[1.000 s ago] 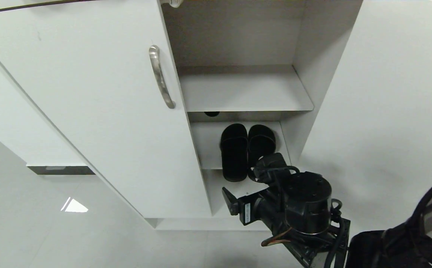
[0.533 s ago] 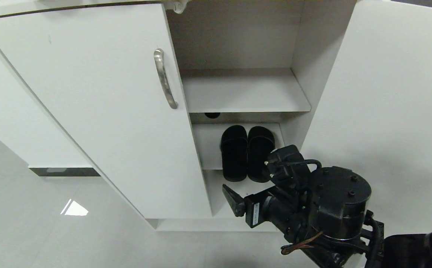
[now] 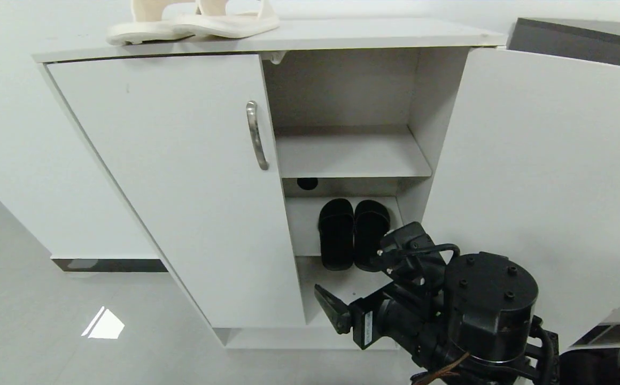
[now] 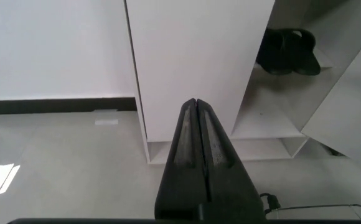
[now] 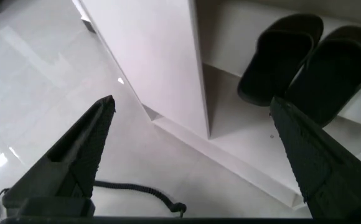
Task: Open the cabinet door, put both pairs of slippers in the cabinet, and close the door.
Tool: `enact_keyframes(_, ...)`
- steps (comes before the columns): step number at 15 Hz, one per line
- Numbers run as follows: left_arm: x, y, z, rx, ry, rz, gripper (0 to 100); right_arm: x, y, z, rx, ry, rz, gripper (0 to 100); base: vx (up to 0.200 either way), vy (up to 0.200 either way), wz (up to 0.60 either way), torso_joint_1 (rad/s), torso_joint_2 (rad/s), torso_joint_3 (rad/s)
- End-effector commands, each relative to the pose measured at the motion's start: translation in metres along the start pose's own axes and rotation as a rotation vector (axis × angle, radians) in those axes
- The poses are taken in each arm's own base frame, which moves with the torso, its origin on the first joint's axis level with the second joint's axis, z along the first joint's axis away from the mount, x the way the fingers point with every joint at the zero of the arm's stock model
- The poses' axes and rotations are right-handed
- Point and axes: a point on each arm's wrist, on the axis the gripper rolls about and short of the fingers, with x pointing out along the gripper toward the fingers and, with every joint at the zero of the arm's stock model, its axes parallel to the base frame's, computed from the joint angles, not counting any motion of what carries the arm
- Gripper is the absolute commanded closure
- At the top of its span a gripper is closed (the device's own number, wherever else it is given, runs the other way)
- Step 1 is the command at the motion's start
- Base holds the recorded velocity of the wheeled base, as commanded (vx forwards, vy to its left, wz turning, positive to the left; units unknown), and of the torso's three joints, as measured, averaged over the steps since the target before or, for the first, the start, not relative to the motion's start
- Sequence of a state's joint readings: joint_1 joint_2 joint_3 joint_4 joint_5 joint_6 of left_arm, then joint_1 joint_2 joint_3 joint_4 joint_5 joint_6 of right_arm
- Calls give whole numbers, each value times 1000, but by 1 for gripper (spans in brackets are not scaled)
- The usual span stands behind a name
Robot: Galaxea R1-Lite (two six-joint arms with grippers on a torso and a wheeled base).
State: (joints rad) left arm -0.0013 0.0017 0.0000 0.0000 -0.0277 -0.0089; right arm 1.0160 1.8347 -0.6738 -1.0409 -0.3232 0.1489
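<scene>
Slippers, two pairs. Black pair [image 3: 342, 235] lies side by side on the cabinet's [image 3: 374, 40] middle shelf [image 3: 302, 224], right of the shelf's centre, near ends overhanging its front edge. Cream pair [image 3: 198, 24] rests on the cabinet top, above the left door [image 3: 181, 187]. That door is shut and carries a curved metal handle [image 3: 256, 135] near its inner edge. Right door [image 3: 529, 160] stands swung wide open, exposing the upper shelf [image 3: 350, 155], a round hole [image 3: 307, 183] in the back panel just beneath it, and the bottom compartment. Right gripper [image 5: 192, 102] hangs low before the open compartment, below and in front of the black pair, fingers spread wide and grasping nothing. Left gripper [image 4: 196, 124] is over the pale tiled floor [image 3: 48, 321] in front of the left door, with its fingers pressed flat together and nothing between them.
</scene>
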Motion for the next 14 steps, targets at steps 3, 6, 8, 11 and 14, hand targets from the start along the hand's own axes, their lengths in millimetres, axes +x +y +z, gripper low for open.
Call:
enact_keyframes(3,0,0,0,0,1,0,100,-1,1,-3,-5,12,6,0,0,0,0,2,4,199)
enact_keyframes(6,0,0,0,10,1,1,100,-8,-1,-7,-11,34,41,0,0,0,0,-1,2,201)
enact_keyframes(8,0,0,0,6,1,1,100,-24,-3,-4,-3,53,194,0,0,0,0,-1,-1,55)
enact_keyframes(11,0,0,0,6,1,0,100,-40,-6,-10,-4,102,329,0,0,0,0,0,0,0)
enact_keyframes(14,0,0,0,4,0,0,100,-44,-7,-10,0,112,376,0,0,0,0,0,0,0)
